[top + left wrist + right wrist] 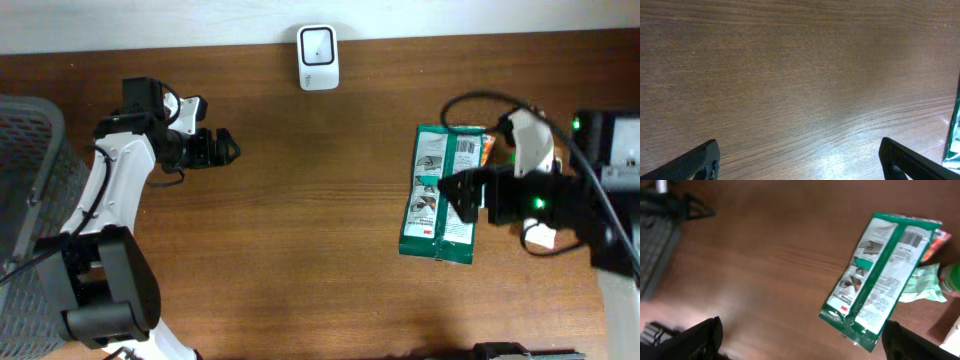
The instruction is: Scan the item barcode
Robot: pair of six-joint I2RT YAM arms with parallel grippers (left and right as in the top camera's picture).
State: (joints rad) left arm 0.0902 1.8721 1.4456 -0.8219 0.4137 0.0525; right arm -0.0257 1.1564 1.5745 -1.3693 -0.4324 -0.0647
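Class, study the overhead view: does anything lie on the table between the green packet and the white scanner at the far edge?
Nothing visible does. Only bare wooden table separates the green packet from the white scanner. The left gripper hangs open well off to the left, outside that path.

I see one brown wooden table (320, 250) filling nearly the whole overhead view, its fine grain running side to side in long lines. Beyond its far edge lies a pale, plain strip (150, 20); I cannot tell whether that is wall or floor. A dark grey mesh basket (25, 200) stands at the table's left end, cut off by the frame. The light looks soft and even. In the left wrist view it leaves a pale sheen (840, 160) on the smooth wood, and the right wrist view shows a similar bright patch.
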